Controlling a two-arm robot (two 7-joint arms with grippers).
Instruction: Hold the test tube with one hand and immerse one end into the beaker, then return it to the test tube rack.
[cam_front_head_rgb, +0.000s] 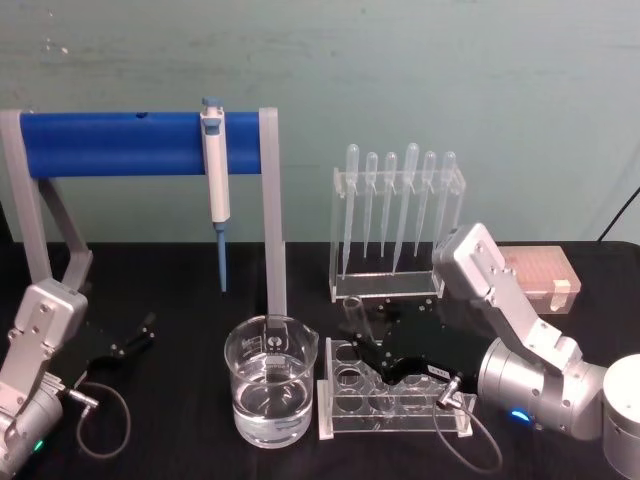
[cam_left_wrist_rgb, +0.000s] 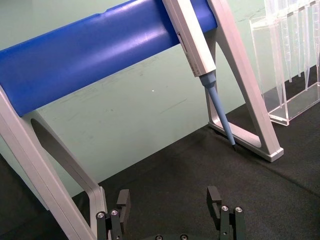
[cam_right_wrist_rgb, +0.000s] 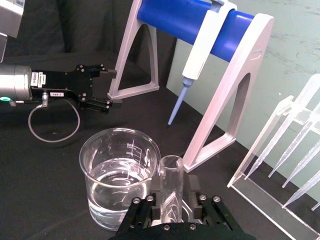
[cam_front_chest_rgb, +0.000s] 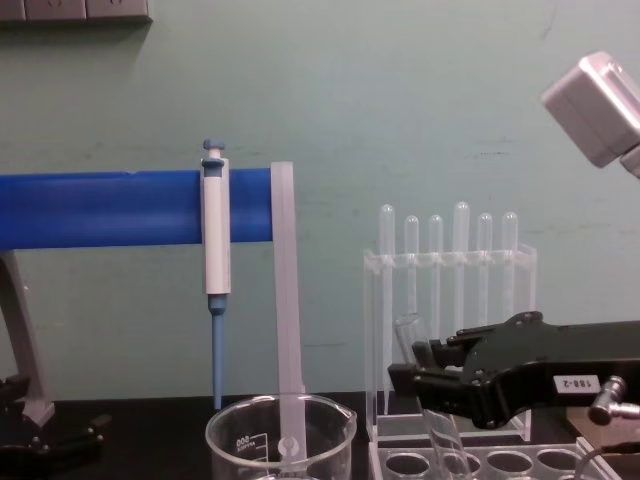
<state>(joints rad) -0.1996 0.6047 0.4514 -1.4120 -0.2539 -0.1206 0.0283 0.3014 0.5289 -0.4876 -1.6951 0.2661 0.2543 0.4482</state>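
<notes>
My right claw (cam_right_wrist_rgb: 172, 204) pinches the test tube (cam_right_wrist_rgb: 170, 172), axis slightly tilted; beaker (cam_right_wrist_rgb: 119, 175) just left. Left claw (cam_left_wrist_rgb: 169, 196) idle far left, spread.

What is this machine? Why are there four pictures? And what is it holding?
It is a robot with two arms. Each arm ends in a gripper, a kind of two-fingered hand. The four pictures show one moment from four cameras: one on its head looking down, one on its chest looking across the table, and one on each wrist.

The right gripper pinches a glass tube, tilted, at the clear rack with round holes. Beside the rack stands a beaker partly full of clear liquid. The left gripper is open on the left side and holds nothing.

Farther back, a micropipette hangs on a blue bar, and thin pipettes stand in a clear holder.
</notes>
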